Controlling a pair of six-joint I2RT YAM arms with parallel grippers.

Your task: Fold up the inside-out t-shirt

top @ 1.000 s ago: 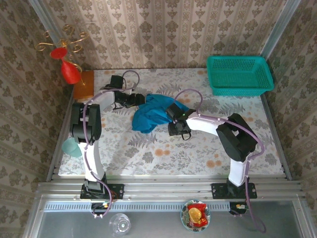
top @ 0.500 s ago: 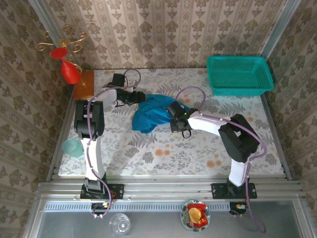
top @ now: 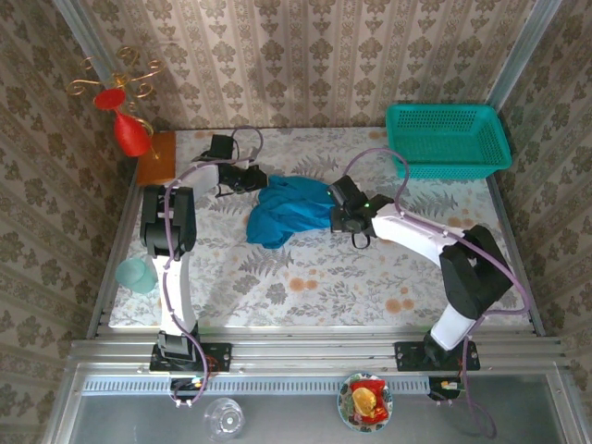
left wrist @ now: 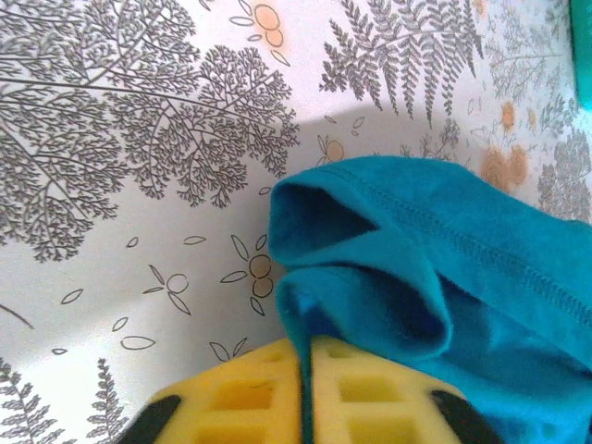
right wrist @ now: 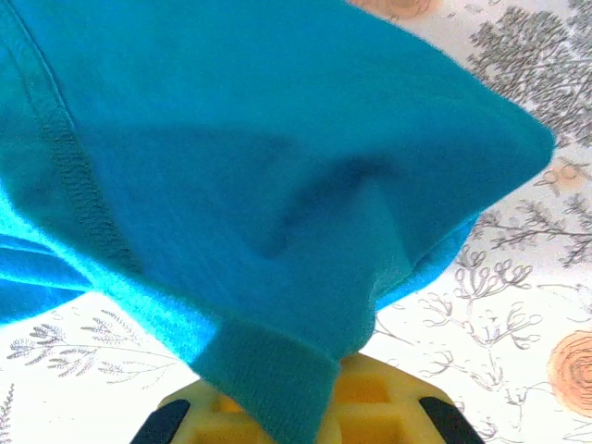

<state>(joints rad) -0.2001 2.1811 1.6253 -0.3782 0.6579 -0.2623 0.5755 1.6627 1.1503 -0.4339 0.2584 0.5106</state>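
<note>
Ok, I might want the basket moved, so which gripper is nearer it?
Right. The right gripper, shut on the t-shirt, sits left of the basket, toward the near edge; the left gripper, also shut on it, is farther left.

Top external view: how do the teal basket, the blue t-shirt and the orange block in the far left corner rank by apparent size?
1. teal basket
2. blue t-shirt, bunched up
3. orange block

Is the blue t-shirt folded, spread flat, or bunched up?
Bunched up: the t-shirt lies in a crumpled heap, left gripper and right gripper each shut on an edge.
</note>
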